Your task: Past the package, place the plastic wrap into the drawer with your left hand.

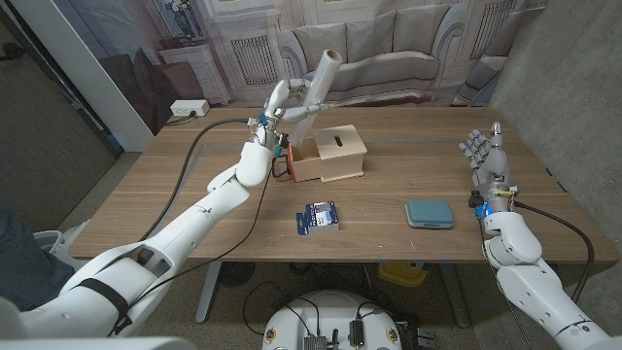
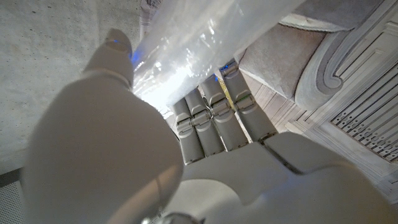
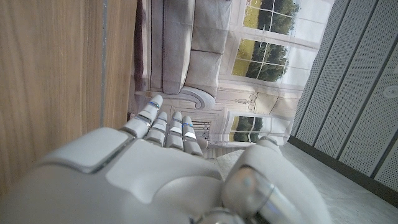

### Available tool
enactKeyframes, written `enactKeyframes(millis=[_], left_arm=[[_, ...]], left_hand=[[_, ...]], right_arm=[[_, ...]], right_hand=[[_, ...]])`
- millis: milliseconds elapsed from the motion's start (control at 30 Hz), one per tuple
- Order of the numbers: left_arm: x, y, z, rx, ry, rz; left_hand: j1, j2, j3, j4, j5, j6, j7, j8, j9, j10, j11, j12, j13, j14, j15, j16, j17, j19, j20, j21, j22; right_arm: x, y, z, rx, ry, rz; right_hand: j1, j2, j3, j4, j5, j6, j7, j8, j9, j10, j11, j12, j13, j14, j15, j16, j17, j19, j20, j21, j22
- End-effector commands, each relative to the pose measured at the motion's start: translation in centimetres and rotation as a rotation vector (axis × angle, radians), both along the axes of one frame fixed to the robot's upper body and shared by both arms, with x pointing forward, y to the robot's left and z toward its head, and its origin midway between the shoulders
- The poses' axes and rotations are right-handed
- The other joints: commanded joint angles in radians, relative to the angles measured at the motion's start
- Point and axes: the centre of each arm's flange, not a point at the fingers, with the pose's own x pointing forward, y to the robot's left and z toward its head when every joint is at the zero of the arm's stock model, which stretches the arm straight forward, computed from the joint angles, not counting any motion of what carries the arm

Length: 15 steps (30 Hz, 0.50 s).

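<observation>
We have the plastic wrap (image 1: 316, 89) up in the air, gripped in our left hand (image 1: 284, 107) above the table's far edge, left of centre. The roll tilts, its upper end leaning away over the far edge, its lower end down toward the drawer (image 1: 303, 162). In the left wrist view the fingers (image 2: 214, 118) curl round the glossy film (image 2: 205, 43), holding it.

We judge the roll light and stiff along its core, but the film skin looks slick, so it could slide through the fingers if the grip loosens. Our hold sits near the middle, which leaves roughly equal lengths above and below the hand.

The drawer stands pulled out to the left of the small wooden box (image 1: 339, 152), just below our hand. Its opening looks short next to the roll, so we think the roll must stand in the drawer, lower end first.

Toward the near edge lie the package (image 1: 318, 218) and a teal case (image 1: 430, 214), both well apart from the drawer. Our right hand (image 1: 485, 154) stands upright near the table's right edge, fingers straight and together, holding nothing.
</observation>
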Motion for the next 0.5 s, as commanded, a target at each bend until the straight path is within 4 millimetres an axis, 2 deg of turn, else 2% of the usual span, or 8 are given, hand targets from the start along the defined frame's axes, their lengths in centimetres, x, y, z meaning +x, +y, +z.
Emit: enactKeyframes(millis=[33, 500], left_arm=[[1.4, -0.7, -0.9, 0.028, 0.017, 0.036], [3.0, -1.0, -1.7, 0.037, 0.050, 0.011]], left_hand=[[0.182, 0.180, 0.001, 0.005, -0.004, 0.049, 0.011, 0.034, 0.004, 0.002, 0.005, -0.004, 0.004, 0.027, -0.059, -0.002, 0.004, -0.004, -0.019, 0.004, -0.001], [0.185, 0.181, 0.002, 0.005, -0.004, 0.045, 0.012, 0.032, 0.003, 0.000, 0.009, -0.009, 0.009, 0.021, -0.060, -0.006, 0.009, -0.014, -0.014, 0.005, -0.001]], right_arm=[[0.0, 0.0, -0.1, 0.005, 0.007, -0.007], [0.1, 0.2, -0.1, 0.002, 0.009, -0.010]], right_hand=[[0.003, 0.005, -0.006, 0.001, -0.006, 0.011, 0.000, 0.000, 0.004, 0.009, 0.003, -0.001, 0.003, 0.007, -0.001, -0.006, 0.003, 0.009, 0.001, -0.004, 0.003], [0.004, 0.005, -0.008, 0.000, -0.006, 0.010, 0.000, -0.001, 0.004, 0.010, 0.004, -0.001, 0.003, 0.008, -0.001, -0.006, 0.003, 0.010, 0.001, -0.008, 0.003]])
